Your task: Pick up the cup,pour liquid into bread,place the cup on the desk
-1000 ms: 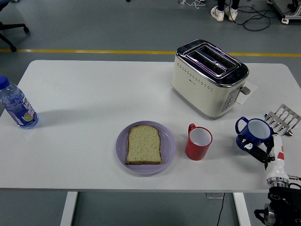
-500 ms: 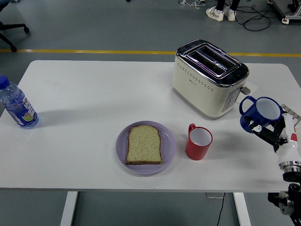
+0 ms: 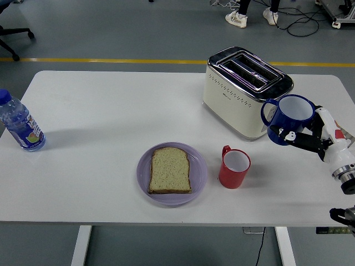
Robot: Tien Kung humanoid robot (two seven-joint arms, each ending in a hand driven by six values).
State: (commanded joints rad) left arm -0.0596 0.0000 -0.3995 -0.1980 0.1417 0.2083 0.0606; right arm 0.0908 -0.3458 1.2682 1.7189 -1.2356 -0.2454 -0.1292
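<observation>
Grey workshop floor with a yellow line behind, and a white desk (image 3: 111, 111) filling most of the view. Main thing: the blue cup (image 3: 289, 118) is up off the desk, held in the air at the right side, just in front of the toaster's right end. It's tipped a bit toward the camera, so you can see its pale inside, and its handle sticks out to the left. The right robot hand (image 3: 302, 138) has its dark fingers (image 3: 289, 135) wrapped around the lower part of the cup, with the white wrist trailing off toward the right edge.

Left of and below the cup there's a red mug (image 3: 234, 167) standing upright on the desk, handle at the back left. Just beside that is a purple plate (image 3: 198, 166) with a slice of bread (image 3: 170, 170) lying flat on it. The cream and chrome toaster (image 3: 245, 91) sits further back, slots empty as far as I can tell. Way over at the left edge is a small water bottle (image 3: 20, 123) with a blue cap, well apart from everything else. Somebody's white sneakers (image 3: 252, 16) show at the very top.
</observation>
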